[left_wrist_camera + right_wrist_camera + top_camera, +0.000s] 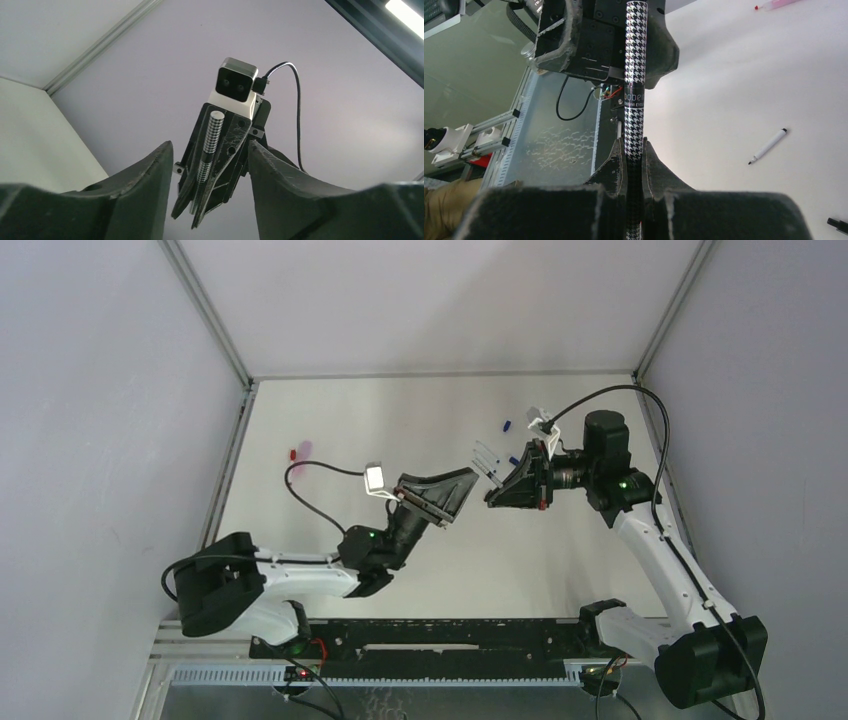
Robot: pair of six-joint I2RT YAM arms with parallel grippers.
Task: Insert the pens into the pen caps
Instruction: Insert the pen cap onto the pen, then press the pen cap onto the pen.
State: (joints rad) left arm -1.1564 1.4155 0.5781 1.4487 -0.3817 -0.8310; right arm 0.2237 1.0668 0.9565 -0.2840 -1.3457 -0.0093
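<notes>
My right gripper [634, 145] is shut on a black-and-white houndstooth pen [635, 60], held in the air pointing at my left gripper. My left gripper [210, 147] is wide open and empty, and faces the right gripper, whose pen [214, 132] shows between its two fingers. In the top view the two grippers, left [462, 497] and right [492, 498], meet tip to tip above the table's middle. Two small blue caps [507, 425] [513, 458] lie behind the right gripper. A pink marker [300, 448] lies at the back left.
A white stick pen with a dark tip [768, 146] lies on the table, and the pink marker [780, 3] with a red piece [756, 7] beside it lies farther off. A black object [838, 225] lies at that view's edge. Walls enclose the table [400, 410].
</notes>
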